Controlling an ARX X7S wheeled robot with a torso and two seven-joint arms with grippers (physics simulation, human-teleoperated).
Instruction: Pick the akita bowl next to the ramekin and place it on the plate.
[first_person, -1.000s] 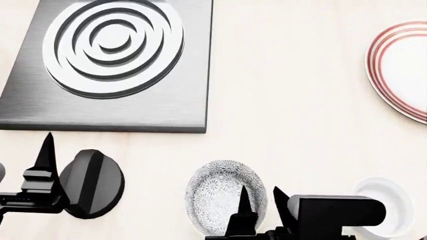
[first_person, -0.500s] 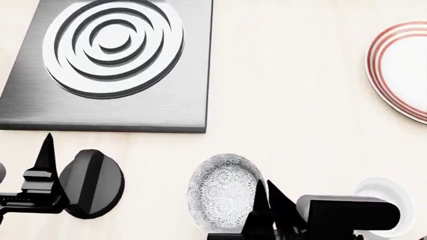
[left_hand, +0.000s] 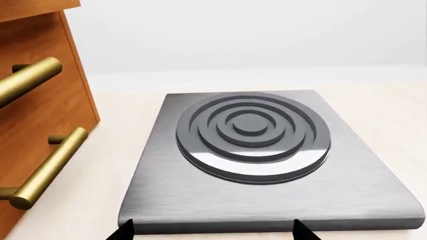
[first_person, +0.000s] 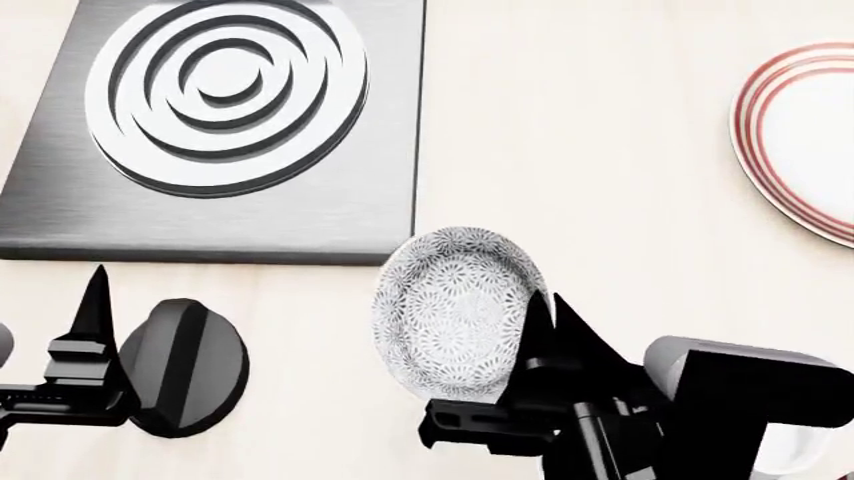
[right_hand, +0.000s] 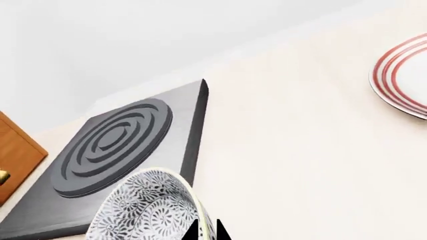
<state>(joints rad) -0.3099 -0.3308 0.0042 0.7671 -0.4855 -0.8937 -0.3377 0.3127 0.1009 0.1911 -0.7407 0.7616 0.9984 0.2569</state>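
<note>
The bowl (first_person: 457, 310) hangs above the counter (first_person: 587, 170), just off the near right corner of the hob (first_person: 220, 130), tipped on its side. Its patterned face is turned toward the head camera, and its rim runs roughly up and down in that view. The right wrist view shows the same bowl (right_hand: 147, 210) tilted, with the grey floral pattern covering what is visible. No writing or brand mark can be read on it or on anything else.

The right claw (first_person: 545, 318) pinches the bowl at the edge farthest from the hob, its two dark fingers (first_person: 534, 330) pressed close together with the wall of the bowl between them. Their tips show as two black points at the bowl's edge in the right wrist view.

The plate (first_person: 801, 140), white with red rings, lies flat on the counter well to the right of the hob and is cut off by the frame. A sliver of the ramekin (first_person: 787, 455) shows past the right arm, nearer the robot than the plate.

The left claw (first_person: 134, 345) hangs near the hob's near left corner, spread and holding nothing. Its wrist view shows the hob (left_hand: 257, 160) with raised concentric rings, and beside it a wooden cabinet (left_hand: 40, 125) with brass handles (left_hand: 47, 167).
</note>
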